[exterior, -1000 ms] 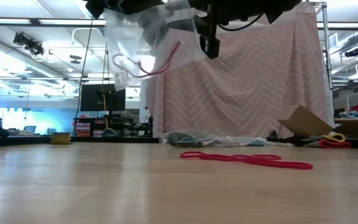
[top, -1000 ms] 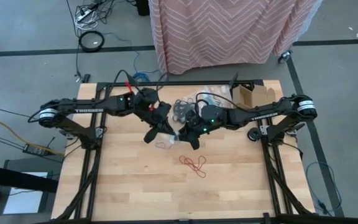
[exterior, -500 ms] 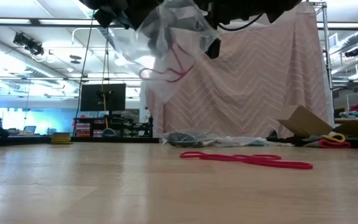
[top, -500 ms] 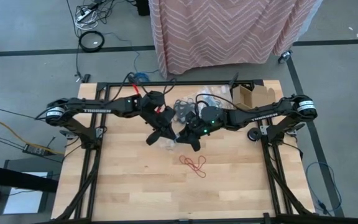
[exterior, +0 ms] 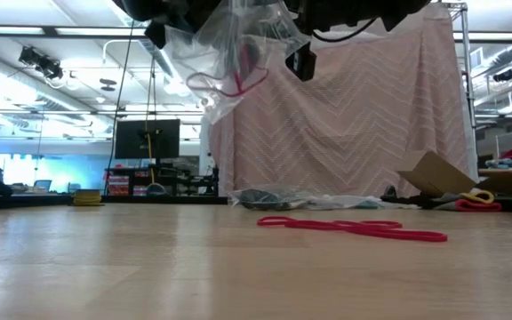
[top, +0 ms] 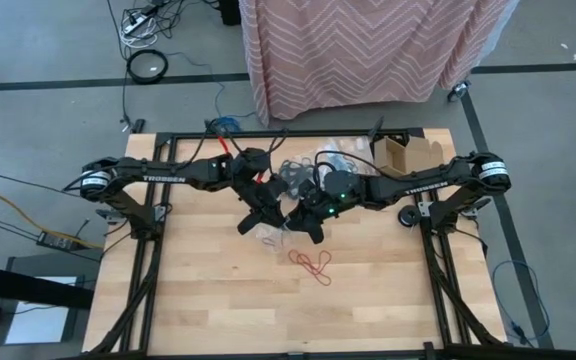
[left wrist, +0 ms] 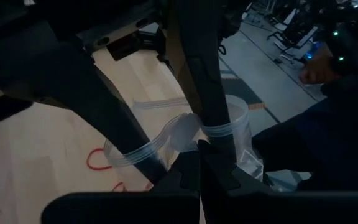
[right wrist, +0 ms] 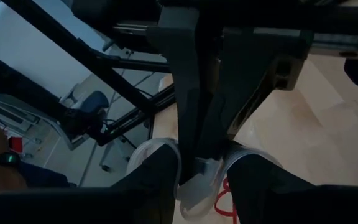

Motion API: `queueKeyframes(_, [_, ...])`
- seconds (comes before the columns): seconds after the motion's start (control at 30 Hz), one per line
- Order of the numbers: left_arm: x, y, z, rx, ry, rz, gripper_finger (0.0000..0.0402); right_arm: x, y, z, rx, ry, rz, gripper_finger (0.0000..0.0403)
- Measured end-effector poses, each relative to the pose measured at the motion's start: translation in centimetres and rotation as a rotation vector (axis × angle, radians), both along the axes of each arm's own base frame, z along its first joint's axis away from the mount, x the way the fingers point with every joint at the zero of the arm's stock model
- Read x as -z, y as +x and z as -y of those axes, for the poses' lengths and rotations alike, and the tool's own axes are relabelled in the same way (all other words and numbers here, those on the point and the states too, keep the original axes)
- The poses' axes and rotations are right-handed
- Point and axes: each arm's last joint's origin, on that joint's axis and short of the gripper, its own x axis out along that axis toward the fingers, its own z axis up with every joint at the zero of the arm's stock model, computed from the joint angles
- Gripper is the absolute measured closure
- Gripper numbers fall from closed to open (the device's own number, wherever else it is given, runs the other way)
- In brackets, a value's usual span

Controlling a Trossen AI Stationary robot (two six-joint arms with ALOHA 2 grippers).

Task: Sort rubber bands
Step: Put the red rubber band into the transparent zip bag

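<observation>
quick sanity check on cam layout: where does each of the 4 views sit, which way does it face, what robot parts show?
High: above the table, looking straight down; both arms, left gripper and right gripper meeting mid-table.
Low: at tabletop height, looking level across; arms enter from above, holding up a clear bag.
Left wrist: on the left arm, facing past its fingers clamping the bag rim.
Right wrist: on the right arm, facing past its fingers at the bag.
Shared: high and low both show the red rubber bands on the table.

Robotics lab (monitors (exterior: 147, 140), floor cables (top: 148, 65))
</observation>
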Motion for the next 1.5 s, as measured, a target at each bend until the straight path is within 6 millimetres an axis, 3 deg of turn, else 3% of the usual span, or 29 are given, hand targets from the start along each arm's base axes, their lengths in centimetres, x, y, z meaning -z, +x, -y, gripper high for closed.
queueKeyframes(0.2, [1.0,0.8,0.4,0.036,-0.031,-0.019,0.0401,0.2,0.0,0.2,-0.006,0.003,-0.016,0.0284])
queueKeyframes(0.63, [1.0,0.9,0.4,0.023,-0.037,-0.019,0.0401,0.3,0.0,0.3,-0.015,0.008,-0.028,0.0284])
queueKeyframes(1.07, [1.0,-1.4,-2.0,-0.067,0.050,-0.139,0.0401,-1.0,-1.3,0.7,0.058,0.000,-0.046,0.0284])
queueKeyframes(1.27, [-0.1,-2.1,-2.4,-0.111,0.091,-0.097,0.0401,-1.3,-1.8,0.7,0.056,0.002,-0.060,0.0284])
queueKeyframes(1.5, [-0.7,-2.7,-2.6,-0.220,0.121,-0.122,0.0401,-2.6,-4.0,0.7,-0.008,-0.022,-0.110,0.0284])
